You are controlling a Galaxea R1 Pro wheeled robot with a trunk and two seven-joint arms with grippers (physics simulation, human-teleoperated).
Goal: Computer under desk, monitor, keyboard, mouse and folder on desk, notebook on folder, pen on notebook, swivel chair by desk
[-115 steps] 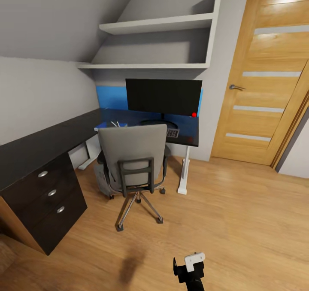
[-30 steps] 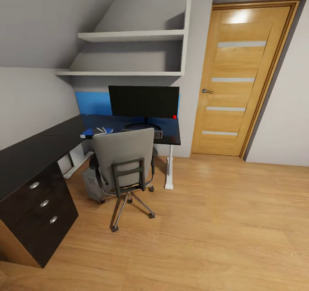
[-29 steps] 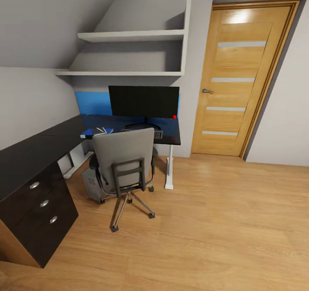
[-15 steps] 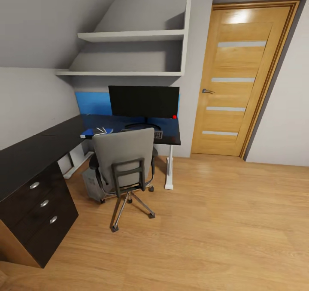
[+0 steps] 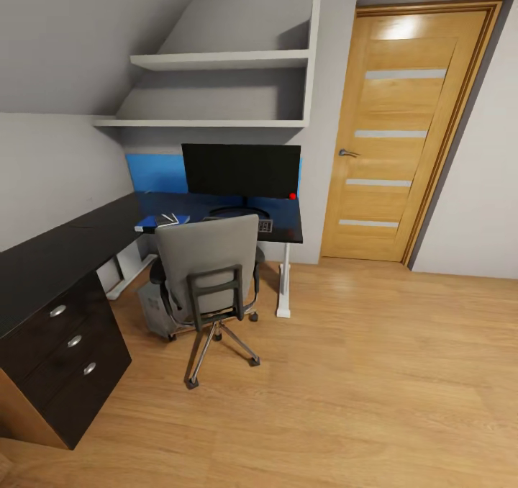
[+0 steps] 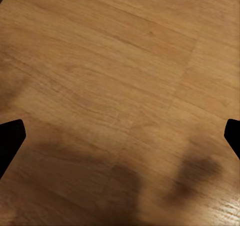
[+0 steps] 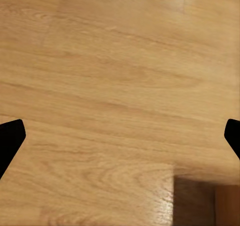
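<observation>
Chair work looks like your remaining step: the swivel chair stands on the wooden floor just in front of the desk, backrest toward you. It should roll easily on its casters, so push at the stiff backrest frame. Left gripper and right gripper hang spread wide over bare floor, holding nothing.

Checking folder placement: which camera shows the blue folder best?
The head view. The folder lies on the desk, left of the monitor, behind the chair. Both wrist views look at wooden floor, not the folder.
</observation>
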